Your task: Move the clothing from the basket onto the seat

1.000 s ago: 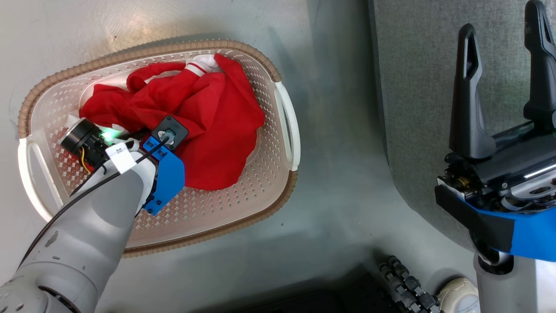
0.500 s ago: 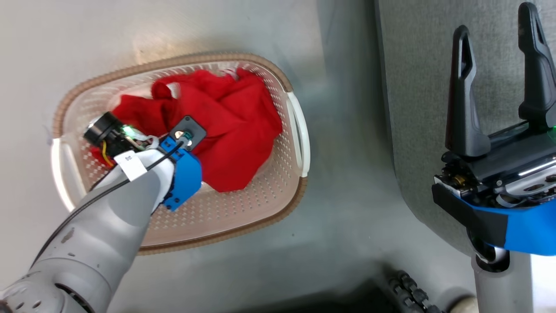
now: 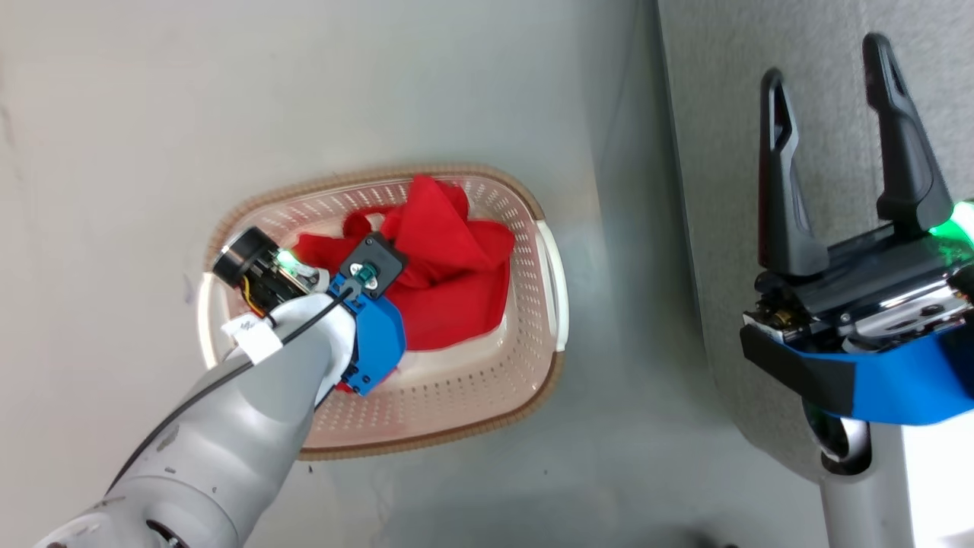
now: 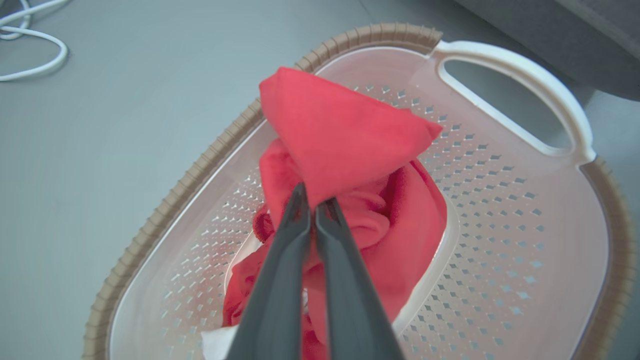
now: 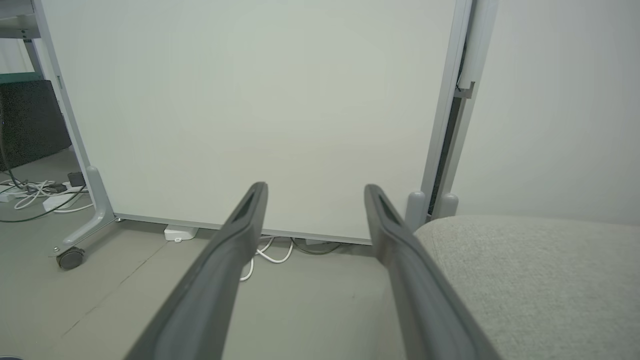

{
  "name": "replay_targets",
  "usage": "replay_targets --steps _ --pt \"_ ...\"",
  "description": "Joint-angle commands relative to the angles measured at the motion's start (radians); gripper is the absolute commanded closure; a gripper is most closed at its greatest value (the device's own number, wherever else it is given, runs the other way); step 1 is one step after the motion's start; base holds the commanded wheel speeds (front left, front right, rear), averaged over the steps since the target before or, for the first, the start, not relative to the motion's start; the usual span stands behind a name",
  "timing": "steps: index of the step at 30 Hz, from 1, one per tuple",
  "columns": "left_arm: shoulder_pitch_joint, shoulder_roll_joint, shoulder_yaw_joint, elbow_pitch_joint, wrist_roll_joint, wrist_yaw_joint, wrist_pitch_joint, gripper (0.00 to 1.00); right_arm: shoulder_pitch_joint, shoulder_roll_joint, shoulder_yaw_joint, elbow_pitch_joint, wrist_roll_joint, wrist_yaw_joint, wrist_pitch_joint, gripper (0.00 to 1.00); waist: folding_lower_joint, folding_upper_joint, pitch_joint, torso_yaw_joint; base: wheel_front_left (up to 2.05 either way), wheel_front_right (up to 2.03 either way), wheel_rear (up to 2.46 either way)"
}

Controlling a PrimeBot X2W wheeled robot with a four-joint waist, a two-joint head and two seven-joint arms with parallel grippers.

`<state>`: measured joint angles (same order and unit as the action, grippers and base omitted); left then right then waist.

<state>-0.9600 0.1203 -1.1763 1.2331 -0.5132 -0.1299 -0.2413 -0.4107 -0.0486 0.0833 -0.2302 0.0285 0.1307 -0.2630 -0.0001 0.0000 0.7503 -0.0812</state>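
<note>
Evidently, pickup is in hand — a fold of the red fabric clothing (image 4: 345,135) is pinched between the closed fingers of the left gripper (image 4: 312,197), the rest lying in the cream perforated plastic basket (image 4: 390,31). The right gripper (image 3: 824,57) is held wide, empty. A lift clear and a carry to the light-grey upholstered seat (image 3: 708,114) are called for next.

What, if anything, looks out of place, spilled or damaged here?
Nothing stands out. The basket sits flat on the floor. The clothing lies within its rim, one fold pinched up into a peak by the left gripper, jaws shut on it.
</note>
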Motion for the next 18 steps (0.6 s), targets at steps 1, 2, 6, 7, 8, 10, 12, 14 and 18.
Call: replay_targets --steps 1,2,6,7,8,10,12,14,18 --pt "0.006 0.000 0.003 -0.005 -0.009 -0.001 -0.009 1.00 0.014 -0.003 -0.003 0.008 -0.003 0.000 -0.003 0.00 0.0001 0.0000 -0.019 -0.007 0.00 0.00 0.00" --pt "0.014 -0.001 0.006 -0.010 -0.015 -0.001 -0.013 1.00 0.018 -0.003 -0.002 0.012 -0.004 0.000 -0.003 0.00 0.0001 0.0000 -0.036 -0.004 0.00 0.00 0.00" --pt "0.047 -0.003 0.020 -0.039 -0.040 -0.001 -0.024 1.00 0.041 -0.003 -0.003 0.037 -0.005 0.000 -0.003 0.00 0.0001 0.0000 -0.108 0.008 0.00 0.00 0.00" --pt "0.053 -0.002 0.027 -0.056 -0.043 -0.001 -0.026 1.00 0.048 -0.003 -0.006 0.042 -0.006 0.000 -0.003 0.00 0.0001 0.0000 -0.128 0.013 0.00 0.00 0.00" --pt "0.059 0.002 0.038 -0.078 -0.045 0.000 -0.025 1.00 0.055 -0.003 -0.006 0.047 -0.006 0.000 -0.003 0.00 0.0001 0.0000 -0.145 0.015 0.00 0.00 0.00" --pt "0.086 0.014 0.063 -0.126 -0.043 0.010 -0.025 1.00 0.069 -0.003 -0.008 0.058 -0.007 0.000 -0.003 0.00 0.0001 0.0000 -0.182 0.022 0.00 0.00 0.00" --pt "0.115 0.029 0.093 -0.178 -0.036 0.021 -0.025 1.00 0.082 -0.003 -0.010 0.069 -0.007 0.000 -0.003 0.00 0.0001 0.0000 -0.219 0.028 0.00 0.00 0.00" --pt "0.142 0.039 0.122 -0.227 -0.026 0.030 -0.025 1.00 0.099 -0.003 -0.011 0.079 -0.006 0.000 -0.003 0.00 0.0001 0.0000 -0.255 0.034 0.00 0.00 0.00" --pt "0.196 0.056 0.182 -0.330 0.006 0.044 -0.025 1.00 0.130 -0.003 -0.018 0.099 -0.006 0.000 -0.003 0.00 0.0001 0.0000 -0.324 0.051 0.00 0.00 0.00"
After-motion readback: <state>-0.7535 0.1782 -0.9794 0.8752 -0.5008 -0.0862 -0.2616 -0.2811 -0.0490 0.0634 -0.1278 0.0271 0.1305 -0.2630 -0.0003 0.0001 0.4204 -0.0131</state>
